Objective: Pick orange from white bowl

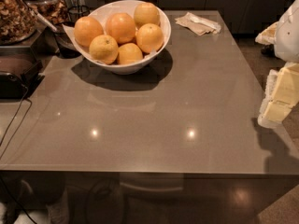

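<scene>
Across the wide grey tabletop [154, 120], the white bowl [122, 69] sits at the far left, well apart from the claw [279, 99], which hangs over the tabletop's right edge. The claw is wide open. The step in hand looks like the reach, hardly begun. Six oranges are heaped in the bowl, touching one another. The best pick is probably the right-hand orange [149, 37], riding high near the rim on the claw's side. Come down from above, clear of the flared rim, and close across its middle; a sideways nudge could roll its neighbours or shove the bowl.
</scene>
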### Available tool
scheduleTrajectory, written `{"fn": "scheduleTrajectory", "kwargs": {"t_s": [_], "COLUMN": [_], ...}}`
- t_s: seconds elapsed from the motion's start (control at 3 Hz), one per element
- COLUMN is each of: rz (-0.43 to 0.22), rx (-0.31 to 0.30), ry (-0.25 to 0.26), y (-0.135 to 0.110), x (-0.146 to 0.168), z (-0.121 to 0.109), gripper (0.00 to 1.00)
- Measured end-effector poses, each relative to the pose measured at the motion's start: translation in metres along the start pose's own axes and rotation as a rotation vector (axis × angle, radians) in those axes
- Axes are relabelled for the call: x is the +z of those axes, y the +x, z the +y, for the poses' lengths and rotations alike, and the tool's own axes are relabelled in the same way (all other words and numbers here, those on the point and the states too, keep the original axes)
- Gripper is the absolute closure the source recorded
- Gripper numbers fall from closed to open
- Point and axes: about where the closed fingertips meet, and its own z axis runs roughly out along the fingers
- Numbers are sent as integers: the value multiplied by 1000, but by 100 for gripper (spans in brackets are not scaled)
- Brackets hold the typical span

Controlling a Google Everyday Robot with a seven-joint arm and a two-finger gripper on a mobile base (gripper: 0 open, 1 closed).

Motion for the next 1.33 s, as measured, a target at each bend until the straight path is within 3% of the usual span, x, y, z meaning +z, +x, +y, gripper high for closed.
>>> {"fn": "scheduleTrajectory", "kwargs": {"t_s": [0.67,1.0,1.33], "rz": [30,73,90], "rx": [6,27,6], "ry": [14,-11,-24], "y": [-5,-18,-44], "x": [-1,6,10], "z": [-5,-28,-59], "gripper": [0,0,0]}}
